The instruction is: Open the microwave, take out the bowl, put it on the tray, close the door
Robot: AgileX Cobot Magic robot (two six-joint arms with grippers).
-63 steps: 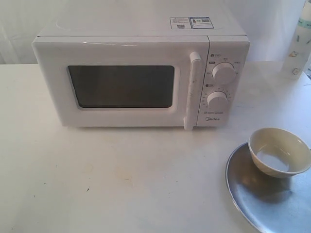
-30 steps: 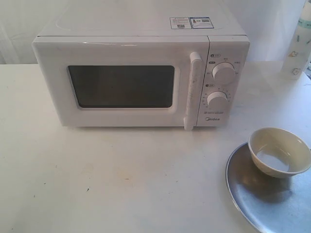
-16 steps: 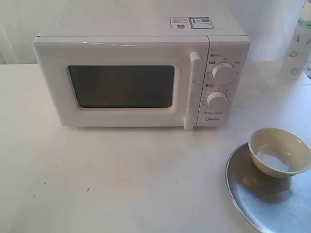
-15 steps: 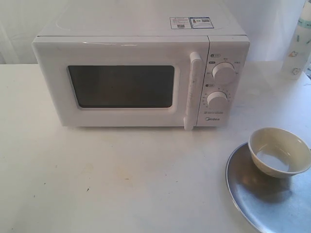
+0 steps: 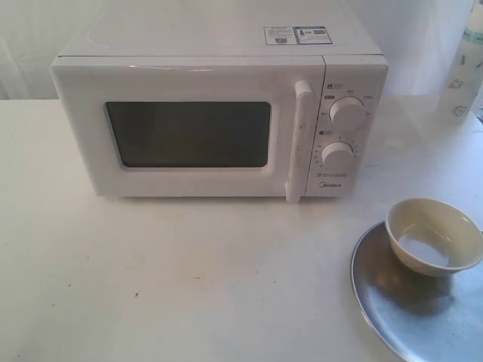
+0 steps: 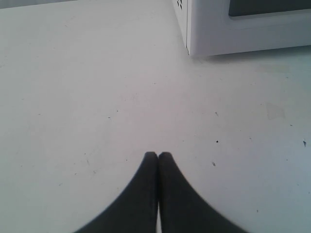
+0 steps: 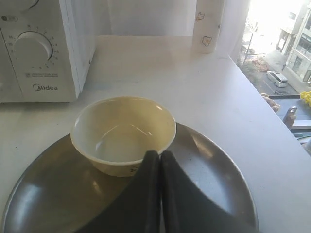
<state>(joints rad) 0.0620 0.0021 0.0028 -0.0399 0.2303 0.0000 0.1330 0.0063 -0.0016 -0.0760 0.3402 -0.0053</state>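
Note:
The white microwave (image 5: 219, 113) stands at the back of the table with its door (image 5: 181, 132) closed against the body; its bar handle (image 5: 299, 139) is upright. The cream bowl (image 5: 433, 235) sits upright on the silver tray (image 5: 411, 309) at the front right. In the right wrist view my right gripper (image 7: 158, 154) is shut and empty, hanging above the tray (image 7: 214, 170) close to the bowl (image 7: 124, 133). My left gripper (image 6: 158, 155) is shut and empty over bare table, off the microwave's corner (image 6: 214, 29). Neither gripper shows in the exterior view.
A white bottle (image 5: 464, 72) with printed figures stands at the back right, also visible as the bottle (image 7: 209, 24) in the right wrist view. The table's right edge (image 7: 272, 111) runs beside a window onto a street.

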